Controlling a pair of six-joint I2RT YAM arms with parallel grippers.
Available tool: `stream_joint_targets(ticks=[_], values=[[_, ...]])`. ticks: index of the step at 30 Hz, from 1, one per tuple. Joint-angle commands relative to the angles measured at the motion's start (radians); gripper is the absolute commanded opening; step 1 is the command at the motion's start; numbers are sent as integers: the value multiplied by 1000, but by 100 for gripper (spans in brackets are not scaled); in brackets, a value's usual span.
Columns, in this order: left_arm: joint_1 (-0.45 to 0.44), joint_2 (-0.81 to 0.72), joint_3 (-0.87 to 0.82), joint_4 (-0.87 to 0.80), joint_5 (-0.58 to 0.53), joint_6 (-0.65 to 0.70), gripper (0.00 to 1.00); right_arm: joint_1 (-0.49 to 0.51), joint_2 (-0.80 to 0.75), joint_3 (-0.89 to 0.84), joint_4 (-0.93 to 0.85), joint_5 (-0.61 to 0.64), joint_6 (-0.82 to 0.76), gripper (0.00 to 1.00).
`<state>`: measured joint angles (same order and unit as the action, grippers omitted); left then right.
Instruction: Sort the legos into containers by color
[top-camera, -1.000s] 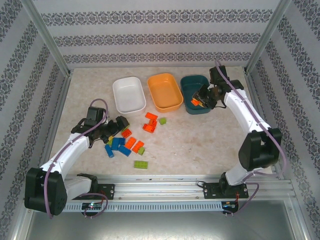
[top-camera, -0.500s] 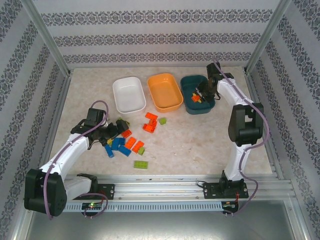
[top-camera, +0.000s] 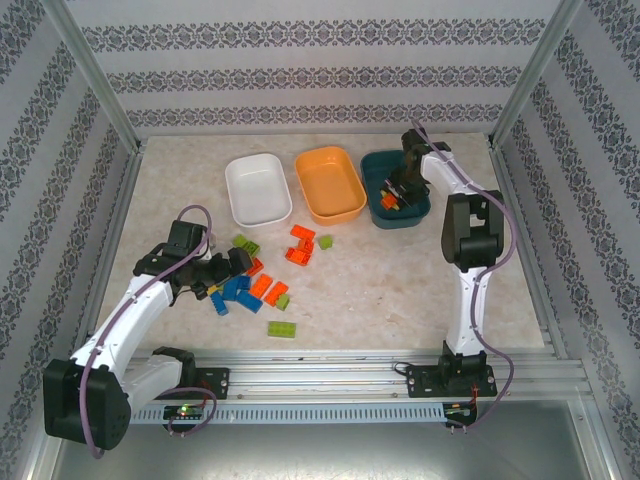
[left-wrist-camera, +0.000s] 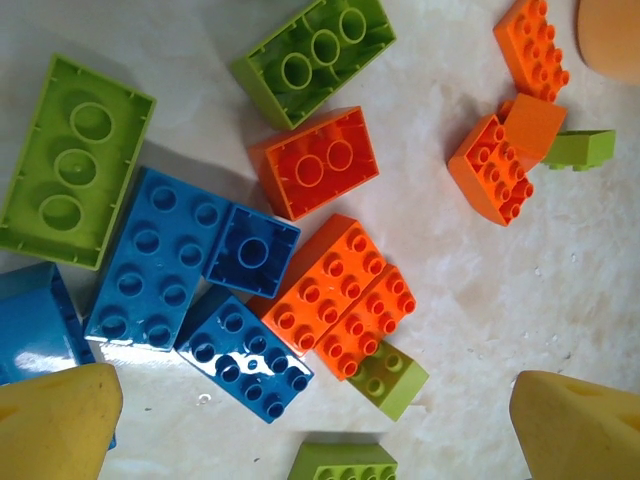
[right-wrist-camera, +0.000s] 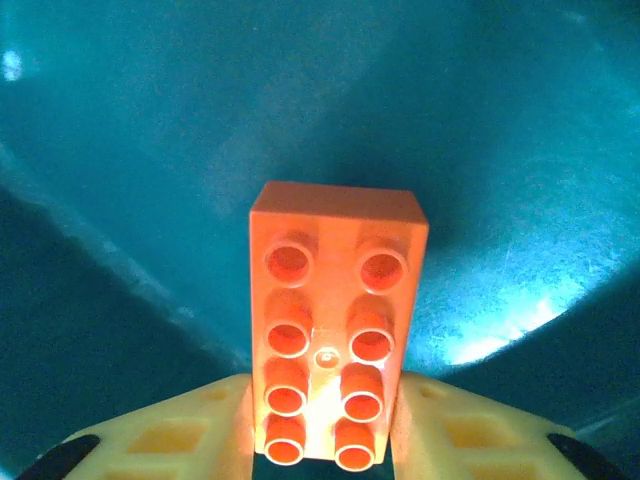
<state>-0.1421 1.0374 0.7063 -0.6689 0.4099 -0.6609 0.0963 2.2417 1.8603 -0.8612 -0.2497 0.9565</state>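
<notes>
**Step in hand, as judged:** an orange brick is being delivered into the teal dish.

**Findings:**
- The right pincer is placed over the teal dish. The brick lies between its yellow pads, studs toward the wrist camera, with the dish floor close behind.
- Whether the brick is gripped or already freed cannot be told.
- The left pincer is spread wide and holds nothing. It is placed above the pile of loose bricks on the table.
- That pile lies well apart from the teal dish, in front of the white dish.
- Blue, green and orange bricks are packed touching one another in the pile.

**Recommendations:**
- The pads should be parted fully before any lift, so that the brick is not dragged out.
- The withdrawal should be made straight up, clear of the teal dish's wall.
- Since brick and dish differ in colour, the teal dish should be kept for every orange brick.
- A brick at the pile's edge should be chosen next, so that neighbouring bricks are not caught.
</notes>
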Motion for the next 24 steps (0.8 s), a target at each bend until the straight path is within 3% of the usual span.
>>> stream_joint_targets(ticks=[1,4,7,12,18,24], values=[[4,-10,35,-63,-26,28,100,8,11,44,-59,35,-24,50],[5,-9,37,-57,-23,21,100,9,3,64,-78,39,-44,59],[4,-7,33,-45,-22,15,100,14,-40,82,-106,59,-84,61],[4,-8,12,4,-7,1,100,124,-249,37,-109,240,-307,64],[4,-18,-29,118,19,-44,100,340,-557,-354,85,210,-592,71],[6,-19,-26,162,26,-44,100,478,-668,-628,139,198,-602,80]])
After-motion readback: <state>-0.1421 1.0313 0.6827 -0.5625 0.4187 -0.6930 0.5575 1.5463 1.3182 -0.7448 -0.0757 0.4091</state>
